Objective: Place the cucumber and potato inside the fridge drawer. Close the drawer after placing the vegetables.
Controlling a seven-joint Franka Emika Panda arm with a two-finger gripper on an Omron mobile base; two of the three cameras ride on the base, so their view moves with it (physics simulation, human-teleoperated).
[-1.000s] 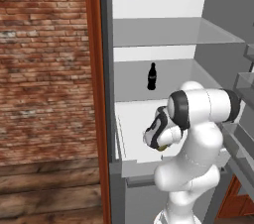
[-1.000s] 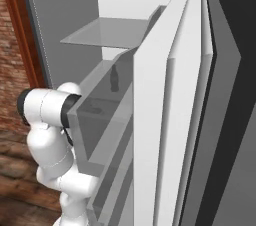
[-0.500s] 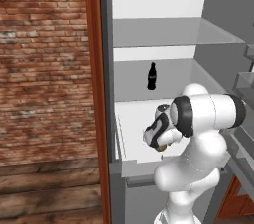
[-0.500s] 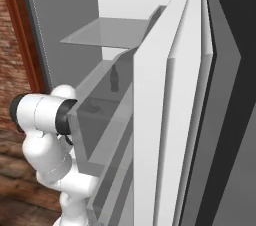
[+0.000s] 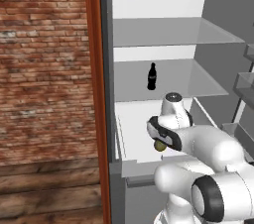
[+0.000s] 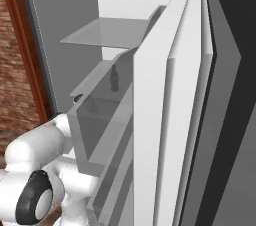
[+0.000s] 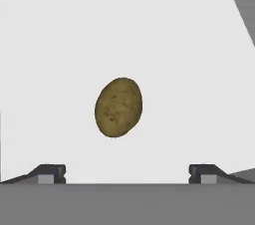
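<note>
Potato (image 7: 118,107), oval and speckled olive-brown, lay against the smooth white floor of the fridge drawer (image 5: 130,124), which stood pulled out beneath the translucent glass shelves (image 5: 163,31). Directly above it hung the gripper (image 7: 127,173), fingers spread wide and gripping nothing. A small dark bottle (image 5: 152,77) stood upright on the lower shelf.

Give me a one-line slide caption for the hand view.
Open gripper above the potato, which lies free on the white floor of the fridge drawer.
</note>
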